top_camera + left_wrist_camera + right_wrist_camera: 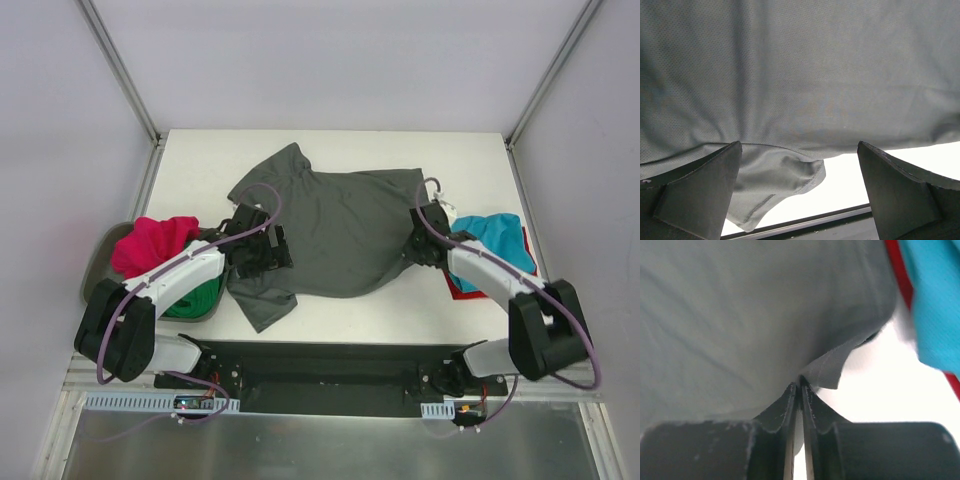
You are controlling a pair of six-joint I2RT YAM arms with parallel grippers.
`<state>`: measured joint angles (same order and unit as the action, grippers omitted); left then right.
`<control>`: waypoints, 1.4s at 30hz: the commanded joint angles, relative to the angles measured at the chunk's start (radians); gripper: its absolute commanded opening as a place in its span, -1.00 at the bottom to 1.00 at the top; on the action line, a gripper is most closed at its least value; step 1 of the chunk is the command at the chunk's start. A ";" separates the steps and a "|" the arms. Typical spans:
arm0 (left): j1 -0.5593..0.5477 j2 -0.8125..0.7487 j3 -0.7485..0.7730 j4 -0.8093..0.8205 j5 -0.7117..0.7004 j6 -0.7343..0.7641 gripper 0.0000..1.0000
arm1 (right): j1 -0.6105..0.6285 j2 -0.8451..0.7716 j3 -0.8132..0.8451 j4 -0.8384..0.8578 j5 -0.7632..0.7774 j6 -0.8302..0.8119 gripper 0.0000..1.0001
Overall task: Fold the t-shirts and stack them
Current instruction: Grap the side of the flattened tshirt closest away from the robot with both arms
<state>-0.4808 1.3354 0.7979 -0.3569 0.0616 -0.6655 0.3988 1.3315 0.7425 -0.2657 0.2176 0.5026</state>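
Observation:
The dark grey t-shirt (335,225) lies spread across the middle of the table, one sleeve pointing to the back left. My left gripper (262,252) is open over its left side; in the left wrist view the gripper (799,146) has wide-apart fingers (705,190) framing a loose hemmed flap (785,175), not gripping it. My right gripper (420,246) is shut on the shirt's right edge (827,367), the cloth pinched at the tips of the gripper (800,382). A teal shirt (497,240) lies on a red one (462,288) at the right.
A magenta pink shirt (150,245) and a green shirt (195,297) are heaped at the left on the dull grey-green tray (92,275). Teal (935,300) and red (897,270) cloth lie close beside my right gripper. The black base rail (330,365) runs along the near edge.

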 commanded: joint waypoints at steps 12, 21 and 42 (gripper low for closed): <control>0.001 -0.051 -0.035 -0.008 -0.045 -0.008 0.98 | 0.015 0.177 0.270 -0.041 -0.035 -0.228 0.18; 0.001 -0.028 -0.052 -0.008 -0.039 -0.013 0.98 | -0.008 0.181 0.179 -0.038 -0.093 -0.256 0.09; 0.001 0.001 -0.062 -0.008 -0.043 -0.020 0.98 | -0.023 0.316 0.251 -0.052 -0.110 -0.332 -0.09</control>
<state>-0.4808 1.3174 0.7368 -0.3565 0.0406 -0.6708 0.3809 1.6157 0.9360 -0.3119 0.1364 0.2173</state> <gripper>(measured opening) 0.990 0.476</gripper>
